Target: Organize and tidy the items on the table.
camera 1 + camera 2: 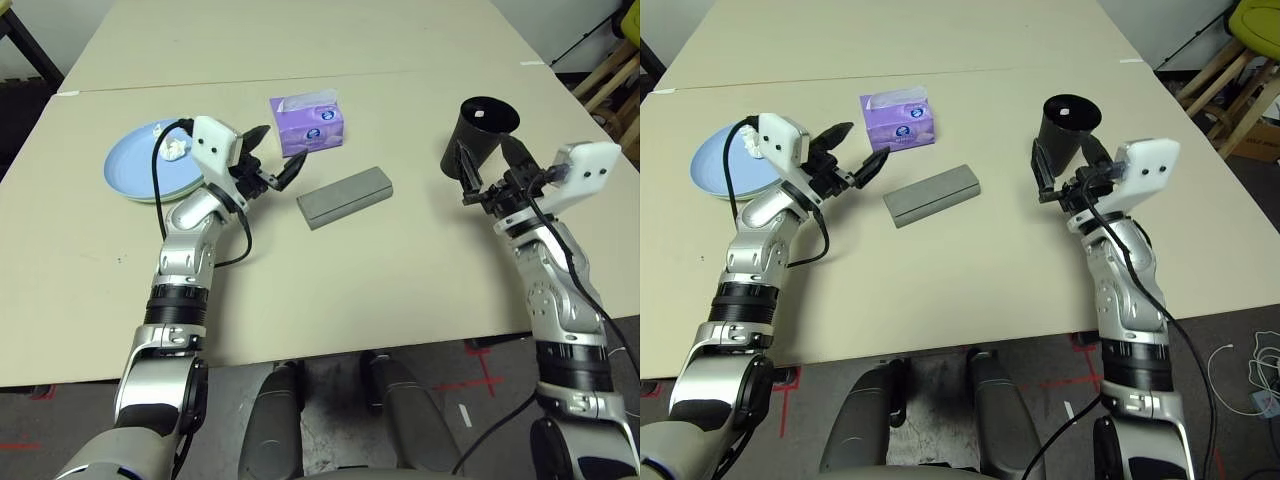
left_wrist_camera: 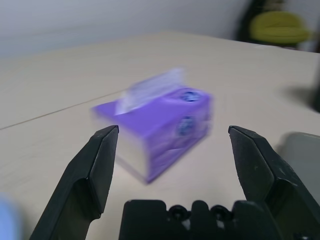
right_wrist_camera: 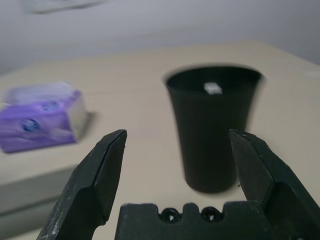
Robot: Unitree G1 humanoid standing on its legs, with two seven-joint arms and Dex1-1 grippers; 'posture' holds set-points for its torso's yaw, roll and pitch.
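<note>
- Light blue round plate (image 1: pixel 135 165) is set at the left of the table (image 1: pixel 300 290), stacked on a pale green plate (image 1: pixel 165 198), of which only part of the rim is exposed.
- Crumpled white tissue wad (image 1: pixel 173 149) is borne on the light blue plate, and is partly covered from sight by the left arm in the right eye view.
- Left gripper (image 1: pixel 286 140) is held released, its two black fingers spread wide, with nothing grasped between them. It is placed between the stacked plates and the purple tissue box, with its fingertips pointed toward the box.
- Purple tissue box (image 1: pixel 309 127) is seated on the table beyond the left gripper, with a white tissue drawn partly out of its top.
- Grey oblong glasses case (image 1: pixel 345 198) is laid flat and closed near the middle, on the robot's side of the tissue box. It is set at a slant, its right end farther from the robot than its left.
- Right gripper (image 1: pixel 482 142) is likewise held released, fingers parted, nothing clasped; it is aimed at the black tapered cup from just beside it. Whether the cup is touched cannot be told.
- Black tapered cup (image 3: pixel 207 135) is stood upright on the right part of the table, wide mouth up, and a small white patch (image 3: pixel 212 88) can be seen inside.
</note>
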